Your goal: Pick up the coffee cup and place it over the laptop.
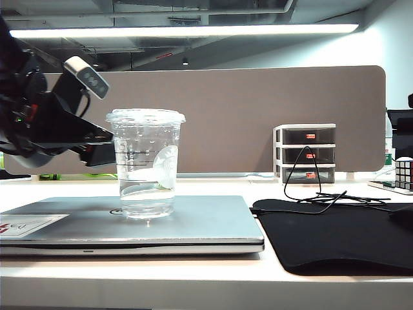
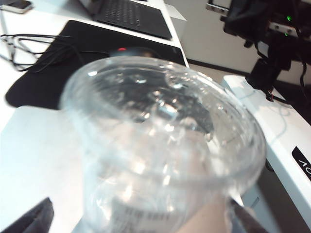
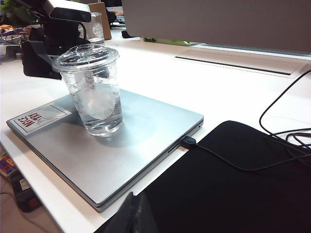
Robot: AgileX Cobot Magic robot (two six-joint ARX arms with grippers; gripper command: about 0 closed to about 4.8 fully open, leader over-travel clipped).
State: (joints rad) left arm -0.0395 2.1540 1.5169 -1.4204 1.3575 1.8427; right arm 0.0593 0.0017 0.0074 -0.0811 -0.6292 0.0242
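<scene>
The clear coffee cup (image 1: 148,165) with its flat lid stands upright on the closed silver laptop (image 1: 206,223), a little water in its bottom. In the right wrist view the cup (image 3: 93,92) stands near the laptop's (image 3: 126,145) middle. My left gripper (image 1: 98,146) is level at the cup's left side, open. In the left wrist view the cup (image 2: 160,141) fills the space between the spread dark fingertips (image 2: 29,218), and my left gripper (image 2: 138,222) is not pressing its wall. My right gripper (image 3: 139,214) hangs shut and empty over the mat's edge next to the laptop.
A black mat (image 1: 335,236) with loose black cables (image 1: 322,194) lies right of the laptop. Behind stand a small drawer unit (image 1: 304,154), a puzzle cube (image 1: 404,173) and a brown partition (image 1: 258,110). A dark keyboard (image 2: 129,14) lies beyond the mat.
</scene>
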